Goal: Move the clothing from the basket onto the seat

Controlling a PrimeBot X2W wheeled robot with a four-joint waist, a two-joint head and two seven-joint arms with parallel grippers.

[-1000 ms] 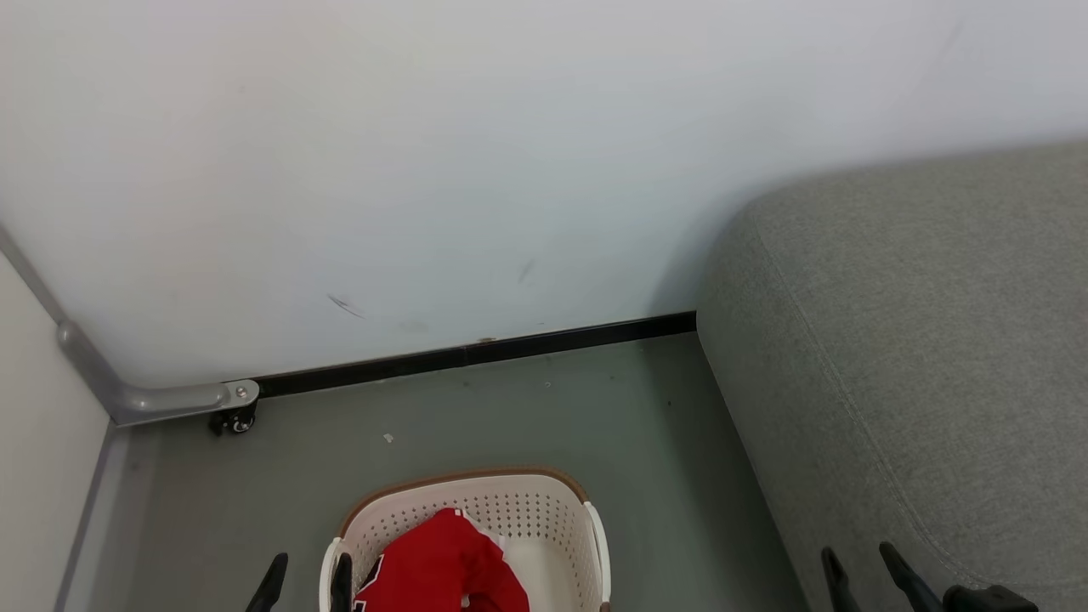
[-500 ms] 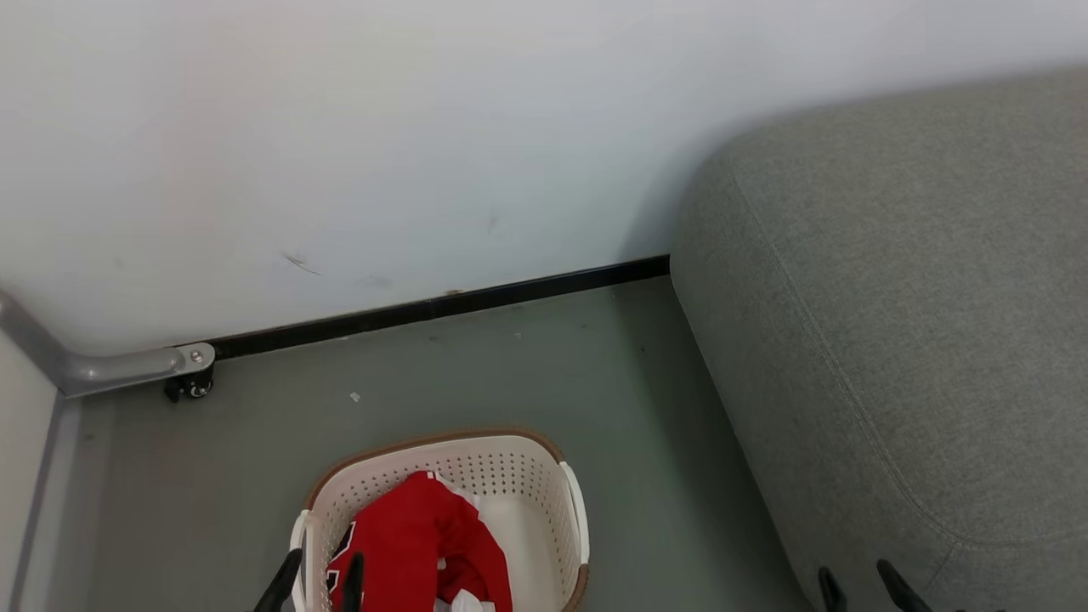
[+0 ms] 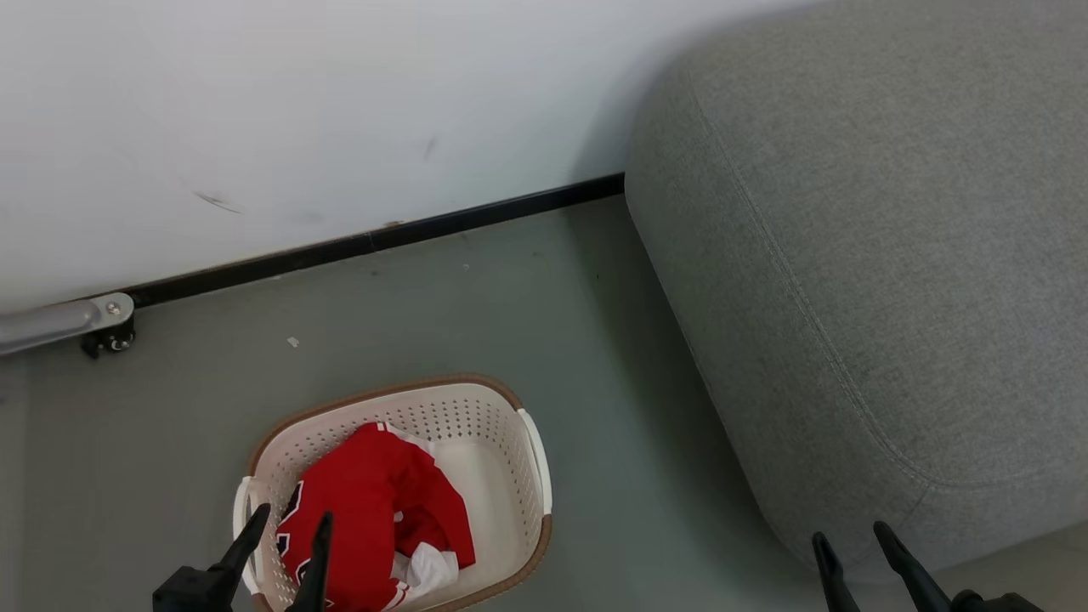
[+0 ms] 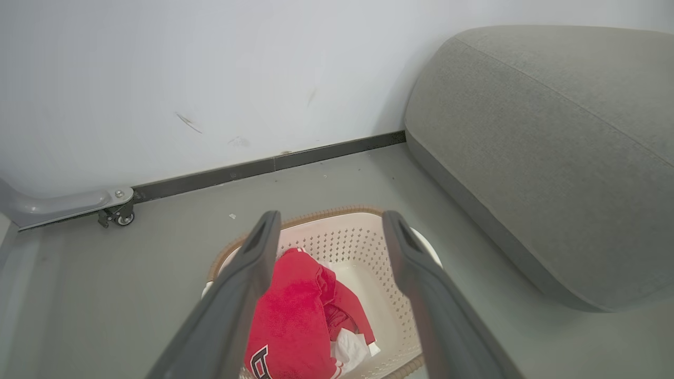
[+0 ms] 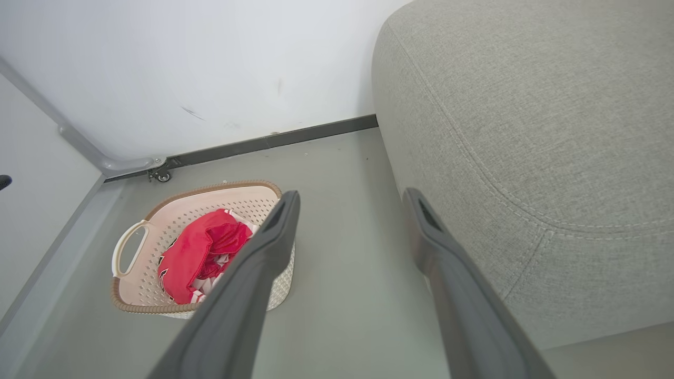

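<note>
Below left jaws, released and empty: basket (image 3: pixel 476 421) holding red clothing (image 3: pixel 365 493). Just beside right jaws, likewise released: grey-green seat (image 3: pixel 850 255).

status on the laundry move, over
Left gripper open by basket, right gripper open beside seat. Clothing in basket, untouched. No obstacle seen between basket and seat.

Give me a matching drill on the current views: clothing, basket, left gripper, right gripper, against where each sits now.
1 clothing
2 basket
3 left gripper
4 right gripper

A open, by the seat's near corner
B on the floor, left of the seat
C open, above the basket's near edge
D heaped inside the basket

Pairs: 1-D, 2-B, 3-C, 4-A
</note>
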